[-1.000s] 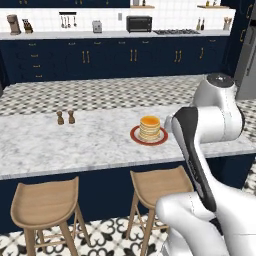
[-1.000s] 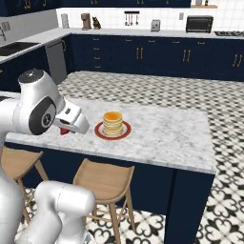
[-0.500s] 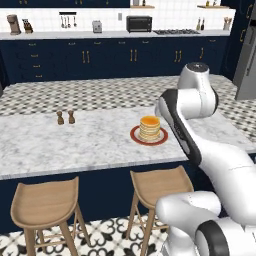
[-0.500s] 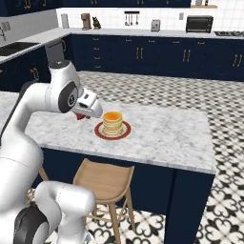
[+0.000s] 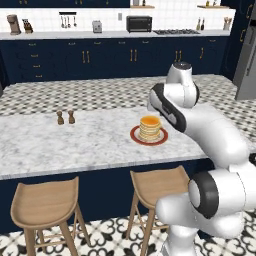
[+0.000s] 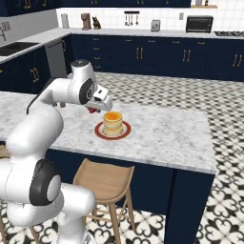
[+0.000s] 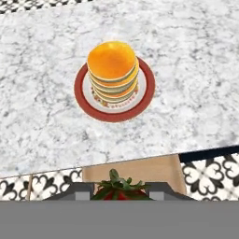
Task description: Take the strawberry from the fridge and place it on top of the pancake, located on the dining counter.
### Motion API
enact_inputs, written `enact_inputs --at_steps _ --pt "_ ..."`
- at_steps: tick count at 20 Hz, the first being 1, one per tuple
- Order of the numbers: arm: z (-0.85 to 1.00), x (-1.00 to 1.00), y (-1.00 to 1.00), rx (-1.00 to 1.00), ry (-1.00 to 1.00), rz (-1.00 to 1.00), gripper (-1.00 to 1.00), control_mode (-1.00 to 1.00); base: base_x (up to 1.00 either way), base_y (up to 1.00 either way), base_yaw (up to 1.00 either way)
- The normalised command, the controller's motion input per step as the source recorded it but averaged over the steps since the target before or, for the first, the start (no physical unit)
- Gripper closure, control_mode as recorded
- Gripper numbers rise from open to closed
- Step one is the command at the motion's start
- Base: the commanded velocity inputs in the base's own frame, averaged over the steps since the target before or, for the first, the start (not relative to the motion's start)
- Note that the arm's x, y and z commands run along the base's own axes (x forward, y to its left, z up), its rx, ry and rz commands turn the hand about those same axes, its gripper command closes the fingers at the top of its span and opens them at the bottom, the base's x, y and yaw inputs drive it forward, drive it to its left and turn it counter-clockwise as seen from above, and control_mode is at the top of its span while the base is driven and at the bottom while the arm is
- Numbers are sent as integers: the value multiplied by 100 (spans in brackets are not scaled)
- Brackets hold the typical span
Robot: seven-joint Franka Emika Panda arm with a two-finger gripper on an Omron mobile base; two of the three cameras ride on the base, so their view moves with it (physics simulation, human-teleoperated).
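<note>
My pincer point(image 7: 119, 193) is pinched on the strawberry point(image 7: 119, 187), beside the pancake point(image 7: 112, 65) above the table point(image 7: 196, 70). I judge it light, soft, bruisable, so the sides want gentle pressure.

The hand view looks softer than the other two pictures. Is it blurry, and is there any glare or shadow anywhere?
Hand view: slightly soft, yet the pancake and its red-rimmed plate read clearly; the strawberry between the fingertips is partly hidden by the grey gripper body. Left base view: even, flat light, no glare on the dining counter. Right base view: just as even, with no visible shadow under the gripper.
</note>
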Motion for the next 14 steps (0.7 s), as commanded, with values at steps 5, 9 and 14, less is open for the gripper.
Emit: enact_inputs --at_steps 5,9,14 --pt "-40 91 -9 0 0 5 100 -100 0 0 0" --pt "-50 83 -4 0 0 4 100 -100 0 0 0" --pt "-37 84 0 0 -1 1 100 -100 0 0 0"
